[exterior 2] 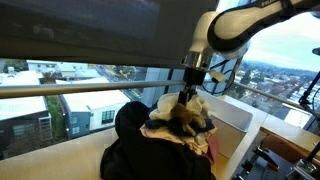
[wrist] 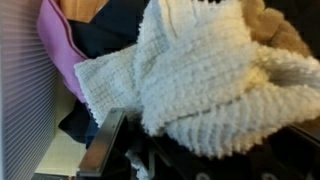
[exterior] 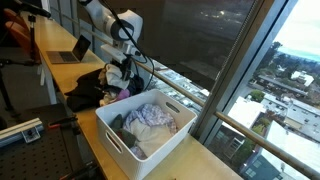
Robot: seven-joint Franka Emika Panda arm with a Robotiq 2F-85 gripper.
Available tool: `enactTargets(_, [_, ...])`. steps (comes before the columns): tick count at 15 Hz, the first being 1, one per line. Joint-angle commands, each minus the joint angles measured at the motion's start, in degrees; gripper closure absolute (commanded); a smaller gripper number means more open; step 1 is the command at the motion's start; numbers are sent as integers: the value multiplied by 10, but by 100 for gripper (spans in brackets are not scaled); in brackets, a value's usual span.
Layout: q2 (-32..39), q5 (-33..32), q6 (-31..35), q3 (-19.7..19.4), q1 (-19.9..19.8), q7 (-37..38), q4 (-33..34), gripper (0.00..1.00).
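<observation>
The tool (exterior 2: 188,96) is pinching 1 cream knit cloth (wrist: 200,80). In the wrist view only 1 metal finger (wrist: 105,148) shows at the cloth's left edge, and the fuzzy knit covers the rest. The cloth is bunched up, so there's no clean long axis. In that view its bulk runs from the top middle down toward the lower right, and 1 flap sticks out to the left. In an exterior view it droops from the tool right on top of the dark pile of clothes (exterior 2: 150,150), touching it.

Under it in the wrist view there's 1 pink garment (wrist: 58,45) at the left and 1 tan piece (wrist: 285,30) at the upper right. I can't count how many items the pile holds.

Just beside the pile on the tabletop (exterior: 215,160) sits 1 white bin (exterior: 112,140) with more laundry in it. 1 open laptop (exterior: 72,50) is well behind, by the window. Everything is too blurry to read any writing.
</observation>
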Motion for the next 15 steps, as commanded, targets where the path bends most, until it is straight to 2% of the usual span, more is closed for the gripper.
enactTargets(1, [69,-31,2,-4,11,18,36,95])
enactTargets(4, [93,-46,-7,-6,11,22,50,95])
enactTargets(5, [94,-47,-11,-6,8,22,55,80])
enactTargets(6, [89,-48,-15,-8,5,23,56,55])
enactTargets(7, [83,-47,-18,-9,2,22,56,53])
enactTargets(14, [37,-39,-32,-32,-47,6,62,4])
enactTargets(15, [34,-38,-33,-38,-58,4,66,1])
